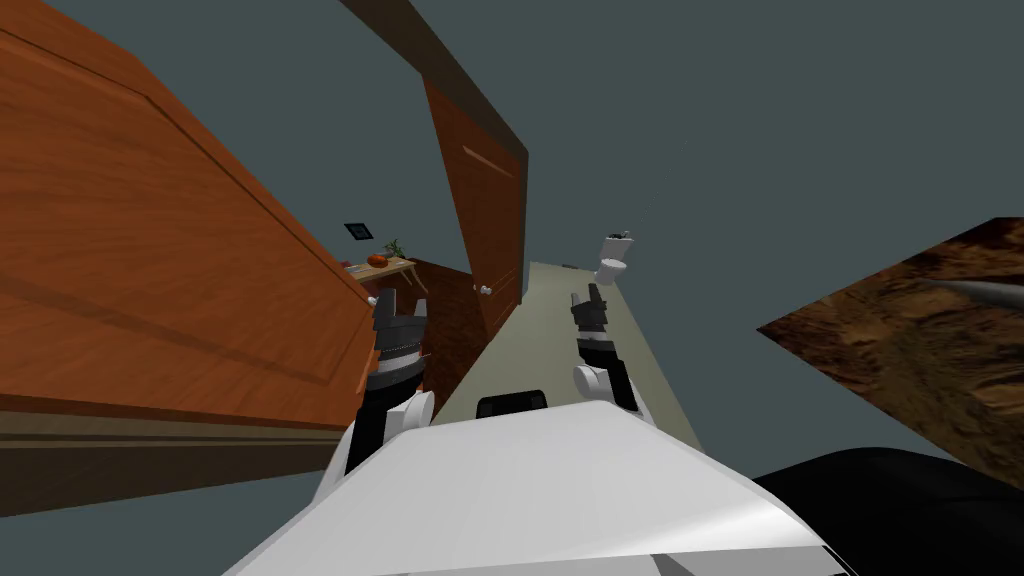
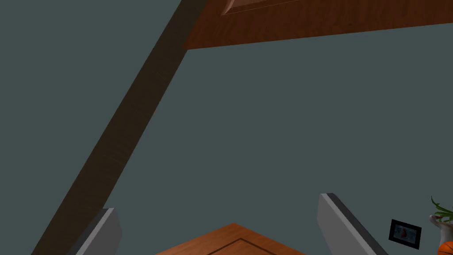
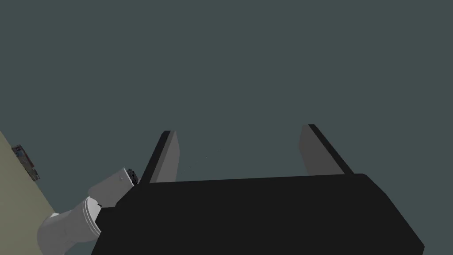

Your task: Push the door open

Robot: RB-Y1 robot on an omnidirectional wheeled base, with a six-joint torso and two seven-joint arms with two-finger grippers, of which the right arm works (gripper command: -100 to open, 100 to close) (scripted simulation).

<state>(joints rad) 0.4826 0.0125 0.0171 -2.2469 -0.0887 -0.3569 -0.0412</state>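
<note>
A large brown wooden door stands close on my left, its free edge beside my left gripper. That gripper is open; in the left wrist view a brown door corner lies low between its fingers, whether touching I cannot tell. A second brown door with a small knob stands ajar further ahead under a dark frame. My right gripper is open over the pale floor, holding nothing.
A white toilet stands at the far end of the pale floor strip. Beyond the near door are a small table and a picture frame. Empty grey background surrounds the doors and floor strip. A brown patterned surface lies to the right.
</note>
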